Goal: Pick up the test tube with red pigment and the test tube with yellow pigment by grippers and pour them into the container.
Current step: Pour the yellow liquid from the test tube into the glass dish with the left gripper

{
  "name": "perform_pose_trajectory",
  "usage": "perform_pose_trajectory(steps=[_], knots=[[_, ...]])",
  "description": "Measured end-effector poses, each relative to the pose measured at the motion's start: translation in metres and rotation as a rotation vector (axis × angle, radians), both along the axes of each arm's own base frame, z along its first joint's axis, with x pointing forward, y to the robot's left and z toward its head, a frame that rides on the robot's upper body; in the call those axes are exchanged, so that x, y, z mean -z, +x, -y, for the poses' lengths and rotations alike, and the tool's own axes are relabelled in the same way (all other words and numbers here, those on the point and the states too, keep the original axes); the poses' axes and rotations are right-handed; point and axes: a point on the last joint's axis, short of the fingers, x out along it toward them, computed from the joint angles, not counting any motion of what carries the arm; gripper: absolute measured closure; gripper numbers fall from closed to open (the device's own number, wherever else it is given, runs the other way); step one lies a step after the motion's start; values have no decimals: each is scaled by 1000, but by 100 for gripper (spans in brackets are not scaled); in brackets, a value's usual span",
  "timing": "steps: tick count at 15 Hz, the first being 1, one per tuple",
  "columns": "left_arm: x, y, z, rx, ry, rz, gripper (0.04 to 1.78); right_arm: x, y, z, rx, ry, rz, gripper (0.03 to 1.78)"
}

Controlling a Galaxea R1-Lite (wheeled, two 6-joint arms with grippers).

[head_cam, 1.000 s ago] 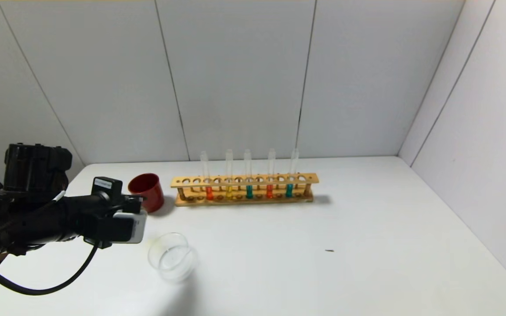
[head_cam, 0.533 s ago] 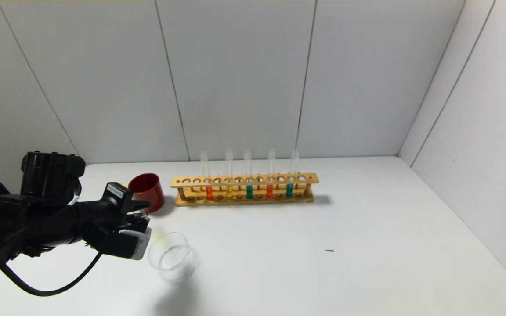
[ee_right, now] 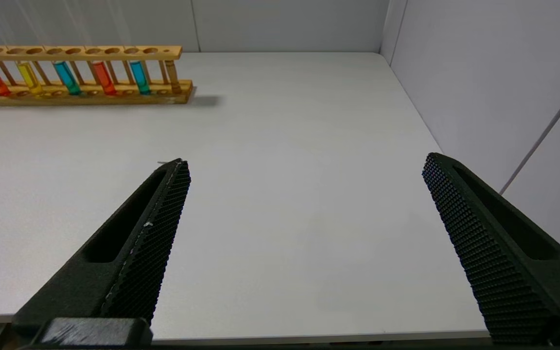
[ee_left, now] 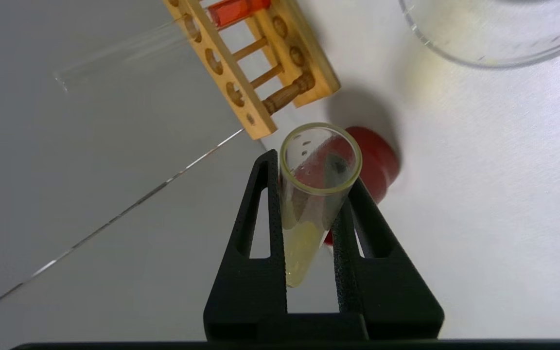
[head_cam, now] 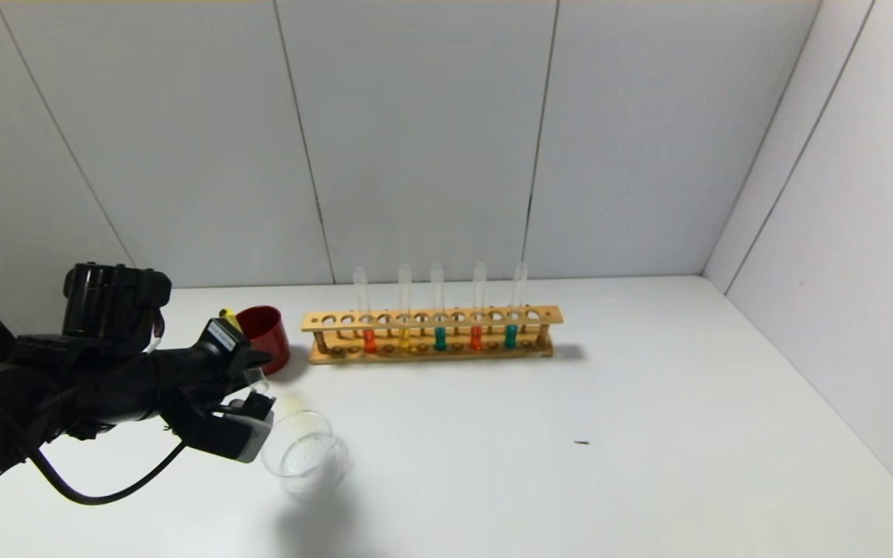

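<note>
Now the left claw [head_cam: 254, 387], at the frame's lower left, has tipped further, clamped tight on the test tube with yellow pigment [ee_left: 311, 194], its mouth nearing the container [head_cam: 305, 453]; pouring seems imminent. Off-frame in the head view, the right claw [ee_right: 304, 180] gapes wide, empty.

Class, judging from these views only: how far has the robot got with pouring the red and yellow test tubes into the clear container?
Done: a yellow tube is out of the rack, clamped in the left pincer.
In hand: it is tilted beside the clear container, which looks nearly empty; yellow liquid remains in the tube.
Left: both red tubes stand in the rack; the right pincer waits open.
</note>
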Motion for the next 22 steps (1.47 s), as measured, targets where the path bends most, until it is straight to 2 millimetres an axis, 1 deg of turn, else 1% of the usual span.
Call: perform_pose_trajectory(steps=[2,6,9,11,17,22], knots=[[2,8,1,25,53,19,150,0,0,0,0,0,0,6],[10,19,3,54,92,12,150,0,0,0,0,0,0,6],[17,27,3,128,196,45,150,0,0,0,0,0,0,6],[18,32,0,137,227,74,150,0,0,0,0,0,0,6],[21,38,-1,171,278,97,150,0,0,0,0,0,0,6],[19,44,1,203,321,148,150,0,0,0,0,0,0,6]])
